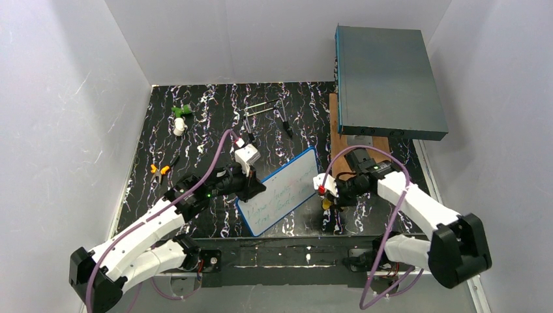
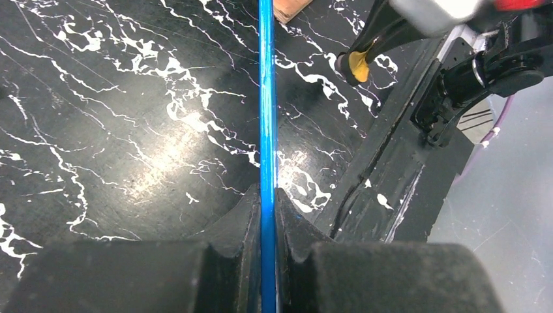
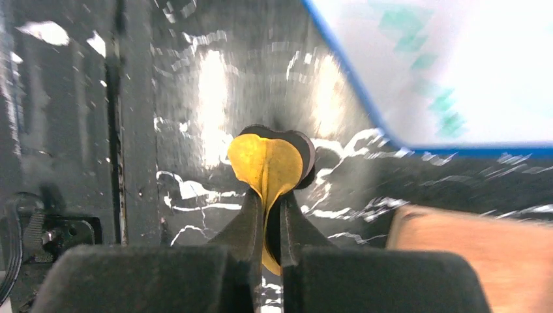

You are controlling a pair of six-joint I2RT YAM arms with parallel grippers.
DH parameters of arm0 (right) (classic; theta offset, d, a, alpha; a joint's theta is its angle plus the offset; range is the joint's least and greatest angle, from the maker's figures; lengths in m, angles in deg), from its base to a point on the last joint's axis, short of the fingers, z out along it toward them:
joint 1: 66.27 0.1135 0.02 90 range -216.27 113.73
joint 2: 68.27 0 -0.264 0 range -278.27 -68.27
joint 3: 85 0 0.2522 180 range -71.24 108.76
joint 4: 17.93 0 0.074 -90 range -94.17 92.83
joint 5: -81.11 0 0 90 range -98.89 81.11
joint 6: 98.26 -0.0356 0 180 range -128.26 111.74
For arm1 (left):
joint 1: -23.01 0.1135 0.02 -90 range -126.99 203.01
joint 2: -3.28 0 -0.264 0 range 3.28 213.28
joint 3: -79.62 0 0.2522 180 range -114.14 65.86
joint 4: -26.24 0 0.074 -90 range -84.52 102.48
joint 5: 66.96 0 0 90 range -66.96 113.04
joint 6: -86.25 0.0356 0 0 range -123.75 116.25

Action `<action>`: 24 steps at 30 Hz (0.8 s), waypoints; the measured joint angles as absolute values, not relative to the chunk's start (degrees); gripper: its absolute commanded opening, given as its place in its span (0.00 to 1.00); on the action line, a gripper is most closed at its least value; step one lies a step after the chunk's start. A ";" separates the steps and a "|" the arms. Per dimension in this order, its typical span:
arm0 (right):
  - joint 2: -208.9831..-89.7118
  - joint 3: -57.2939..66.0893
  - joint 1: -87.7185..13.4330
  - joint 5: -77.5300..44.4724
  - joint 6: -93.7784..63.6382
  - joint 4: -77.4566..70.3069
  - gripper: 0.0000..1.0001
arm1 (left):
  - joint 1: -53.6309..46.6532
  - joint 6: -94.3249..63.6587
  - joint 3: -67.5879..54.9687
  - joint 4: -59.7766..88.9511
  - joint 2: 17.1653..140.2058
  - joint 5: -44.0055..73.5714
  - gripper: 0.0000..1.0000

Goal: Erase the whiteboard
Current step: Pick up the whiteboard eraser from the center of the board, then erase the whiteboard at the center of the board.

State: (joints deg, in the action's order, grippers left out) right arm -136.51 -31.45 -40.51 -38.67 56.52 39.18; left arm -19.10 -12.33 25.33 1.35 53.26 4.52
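The whiteboard (image 1: 279, 190) sits in front of the grey box (image 1: 388, 81), a little to its left, its blue frame (image 2: 266, 98) pinched by the left gripper (image 2: 267, 195). The right gripper (image 3: 266, 215), closed on a yellow pad (image 3: 267, 163), should press it flat and wipe all writing

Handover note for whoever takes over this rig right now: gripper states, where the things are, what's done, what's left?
Left gripper: shut on the whiteboard, clamping its blue frame edge.
Right gripper: shut on a small yellow pad with a black back, just off the board's right corner, above the table.
Done: board gripped, pad in the gripper.
Left: the green writing is on the board; wiping it off is not yet done.
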 measured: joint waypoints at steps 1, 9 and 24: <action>-135.01 -29.72 -39.83 -40.09 57.06 40.87 0.01 | -18.64 -12.83 25.59 1.89 53.54 3.65 0.00; -132.86 -16.67 -24.95 -41.57 53.35 42.26 0.01 | -13.00 -18.06 26.81 7.71 59.72 -5.03 0.00; -149.83 -8.61 0.45 -13.69 37.24 22.09 0.01 | -2.33 -19.20 19.97 5.81 73.60 -19.13 0.00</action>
State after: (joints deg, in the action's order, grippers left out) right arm -149.83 -8.61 0.45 -13.69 37.24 22.09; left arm -2.33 -19.20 19.97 5.81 73.60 -19.13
